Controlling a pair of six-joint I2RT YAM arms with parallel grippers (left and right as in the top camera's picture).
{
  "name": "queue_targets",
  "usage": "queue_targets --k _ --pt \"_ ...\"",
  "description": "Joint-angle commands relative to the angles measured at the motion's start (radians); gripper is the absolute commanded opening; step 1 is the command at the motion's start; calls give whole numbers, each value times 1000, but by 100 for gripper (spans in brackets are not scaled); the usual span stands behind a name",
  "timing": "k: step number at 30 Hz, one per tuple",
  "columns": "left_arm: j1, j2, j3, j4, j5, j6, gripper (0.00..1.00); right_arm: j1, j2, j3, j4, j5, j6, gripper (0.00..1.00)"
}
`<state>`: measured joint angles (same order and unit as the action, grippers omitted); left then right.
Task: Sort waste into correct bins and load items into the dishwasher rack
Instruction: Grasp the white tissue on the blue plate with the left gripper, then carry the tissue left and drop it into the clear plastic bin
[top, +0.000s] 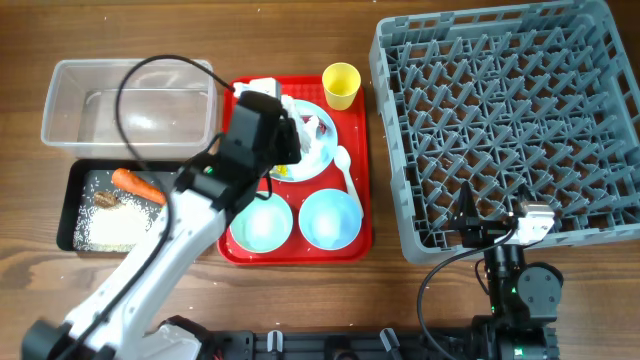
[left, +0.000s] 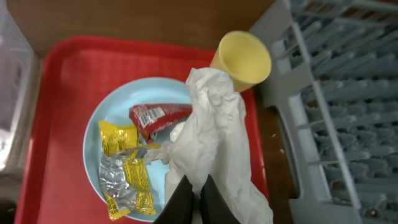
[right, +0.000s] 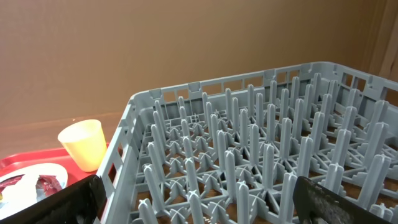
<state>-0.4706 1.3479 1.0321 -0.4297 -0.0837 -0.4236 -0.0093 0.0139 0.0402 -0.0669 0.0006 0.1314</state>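
Crumpled white tissue (left: 214, 124) is clamped in the left gripper (left: 196, 200) above the light-blue plate (left: 121, 102). Its long axis is run from the jaws out past the plate's rim. The right gripper (right: 199, 202) is held wide apart.

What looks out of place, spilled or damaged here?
Nothing looks spilled or damaged. The plate holds wrappers, and the left gripper pinches the tissue draped over it.

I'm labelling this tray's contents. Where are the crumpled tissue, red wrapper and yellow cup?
crumpled white tissue (left: 214, 124), left wrist view, middle of its folds.
red wrapper (left: 155, 115), left wrist view, its printed face.
yellow cup (left: 244, 59), left wrist view, inside its open mouth.
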Motion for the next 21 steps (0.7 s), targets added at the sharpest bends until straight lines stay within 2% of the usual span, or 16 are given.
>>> queue_targets --k 1,5,8,11,15,18,21 --pt "15 -103 16 -3 -144 1 4 4 -3 -3 3 -9 10 100" --pt "92 -144 16 10 -375 1 4 4 -3 -3 3 -9 10 100" --pt "227 -122 16 10 -403 -4 6 4 -3 -3 3 -9 9 100" --pt "381 -66 16 18 -359 -10 7 4 -3 -3 3 -9 9 100" --pt "560 61 16 75 -182 -10 7 4 -3 -3 3 -9 9 100" --pt "626 172 16 153 -89 7 7 4 -3 -3 3 -9 9 100" --pt "652 247 16 175 -93 28 8 4 -3 -3 3 -9 8 100"
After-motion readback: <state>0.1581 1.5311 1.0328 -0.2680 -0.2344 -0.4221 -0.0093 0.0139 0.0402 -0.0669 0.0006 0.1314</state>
